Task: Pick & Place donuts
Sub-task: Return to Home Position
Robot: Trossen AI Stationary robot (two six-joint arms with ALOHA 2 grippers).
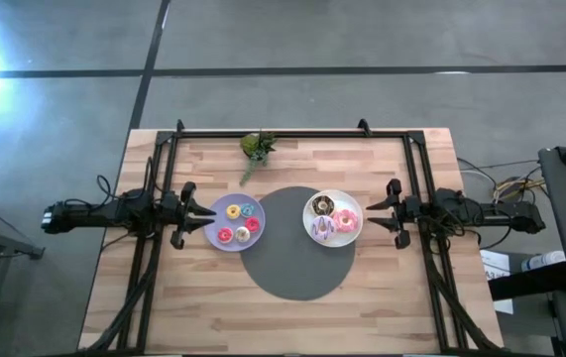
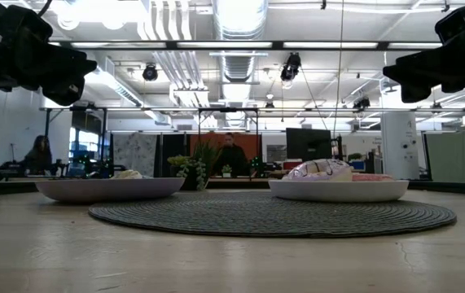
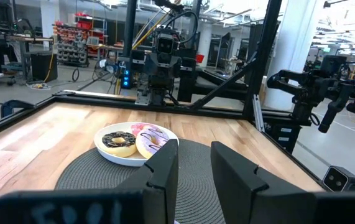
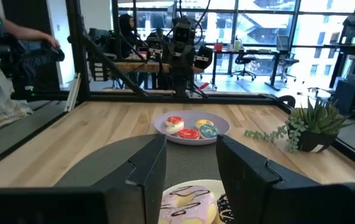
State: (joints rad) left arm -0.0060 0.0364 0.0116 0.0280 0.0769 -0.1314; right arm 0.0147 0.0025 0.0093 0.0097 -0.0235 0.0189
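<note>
Several small donuts (red, pink, orange, teal) lie on a lavender plate, also seen in the right wrist view. Three larger donuts, brown, pink and pink-white frosted, lie on a white plate, also seen in the left wrist view. My left gripper is partly closed and empty, raised just left of the lavender plate. My right gripper is partly closed and empty, raised just right of the white plate.
Both plates rest partly on a round grey mat at the table's middle. A small green plant stands near the far edge. Black frame rails run along the far and side edges. Bare wood lies toward the near edge.
</note>
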